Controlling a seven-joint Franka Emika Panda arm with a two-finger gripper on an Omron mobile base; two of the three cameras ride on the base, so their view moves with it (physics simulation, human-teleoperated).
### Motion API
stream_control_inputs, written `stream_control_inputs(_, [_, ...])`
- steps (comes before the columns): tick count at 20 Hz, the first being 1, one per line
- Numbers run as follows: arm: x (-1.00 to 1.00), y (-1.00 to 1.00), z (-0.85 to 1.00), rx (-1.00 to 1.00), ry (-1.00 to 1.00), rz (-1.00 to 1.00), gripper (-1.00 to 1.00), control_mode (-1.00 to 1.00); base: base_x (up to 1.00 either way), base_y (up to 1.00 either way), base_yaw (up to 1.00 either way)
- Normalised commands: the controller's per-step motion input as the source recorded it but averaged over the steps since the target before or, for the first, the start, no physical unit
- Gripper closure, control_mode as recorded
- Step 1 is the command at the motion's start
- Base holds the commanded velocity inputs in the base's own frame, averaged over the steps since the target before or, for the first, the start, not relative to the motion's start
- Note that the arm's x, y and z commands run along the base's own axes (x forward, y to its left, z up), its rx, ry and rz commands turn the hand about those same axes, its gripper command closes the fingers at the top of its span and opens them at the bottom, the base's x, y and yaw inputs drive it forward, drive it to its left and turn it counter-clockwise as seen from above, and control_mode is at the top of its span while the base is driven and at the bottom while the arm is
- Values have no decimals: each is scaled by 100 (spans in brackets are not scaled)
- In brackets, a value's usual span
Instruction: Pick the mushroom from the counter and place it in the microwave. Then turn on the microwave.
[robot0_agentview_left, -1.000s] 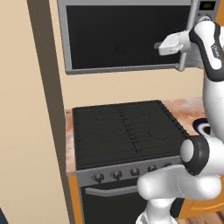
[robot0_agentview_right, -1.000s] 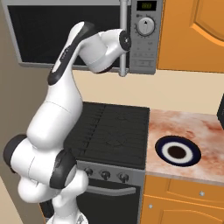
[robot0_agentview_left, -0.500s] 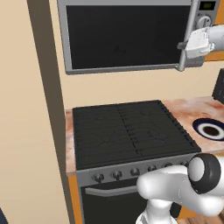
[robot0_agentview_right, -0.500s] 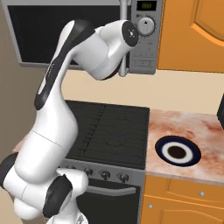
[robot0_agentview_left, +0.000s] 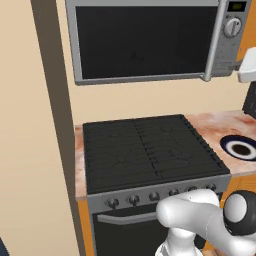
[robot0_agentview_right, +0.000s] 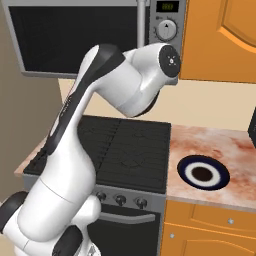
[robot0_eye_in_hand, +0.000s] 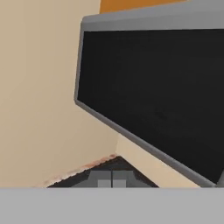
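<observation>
The microwave (robot0_agentview_left: 145, 40) hangs above the stove with its dark glass door shut, its long grey handle (robot0_agentview_left: 212, 42) to the left of the round knob (robot0_agentview_left: 232, 26). The hand view looks slantwise along that closed door (robot0_eye_in_hand: 162, 96). My gripper (robot0_eye_in_hand: 111, 178) is shut, its two tips pressed together with nothing between them. Part of my white hand (robot0_agentview_left: 248, 70) pokes in at the right edge, just below and right of the control panel. The mushroom is out of view. The pinkish-tan counter (robot0_agentview_right: 220, 145) lies right of the stove.
A black stove top (robot0_agentview_left: 145, 150) with a row of front knobs (robot0_agentview_left: 150, 196) sits under the microwave. A dark-rimmed round dish (robot0_agentview_right: 202, 173) rests on the counter. An orange cupboard (robot0_agentview_right: 225, 35) hangs to the right of the microwave. A beige wall (robot0_agentview_left: 30, 125) closes the left side.
My hand has swung right and downward, from in front of the door handle to beyond the control panel. The door has stayed shut and the gripper has stayed shut.
</observation>
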Motion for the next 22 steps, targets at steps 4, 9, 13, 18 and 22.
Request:
stream_control_inputs(4, [0,-64,-29,8,0,-1,100,-100,0,0,0])
stream_control_inputs(9, [0,-49,-26,-1,-15,-7,100,-100,0,0,0])
stream_control_inputs(13, [3,-19,-20,-12,-29,-18,100,-100,0,0,0])
stream_control_inputs(18, [25,0,-19,-13,-29,-26,100,-100,0,0,0])
stream_control_inputs(22, [45,-10,-16,-6,-16,-23,100,-100,0,0,0])
